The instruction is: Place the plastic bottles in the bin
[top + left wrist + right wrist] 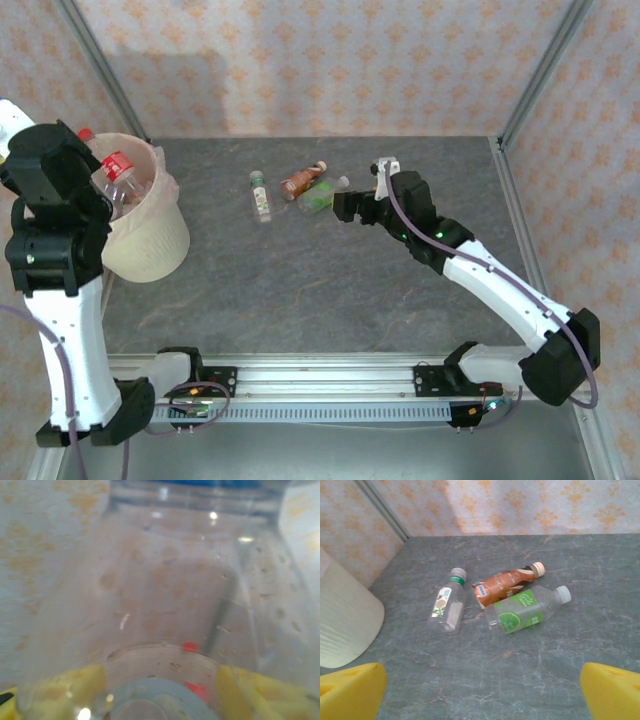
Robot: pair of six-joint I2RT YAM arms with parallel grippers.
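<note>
My left gripper [160,692] is shut on a clear bottle [170,590] that presses close to the left wrist camera, yellow pads [75,685] on either side of it. From above, a red-labelled bottle [117,176] lies in the cream bin [150,240]. Three bottles lie on the table: a white-labelled one [448,607], an orange one [506,585] and a green-labelled one [526,610]. My right gripper [345,208] stands open just right of the green-labelled bottle [318,201], with nothing between its fingers [351,691].
The bin's side [342,625] shows at the left of the right wrist view. Metal frame posts [530,80] and patterned walls close in the grey stone table [330,290]. A rail [320,385] runs along the near edge.
</note>
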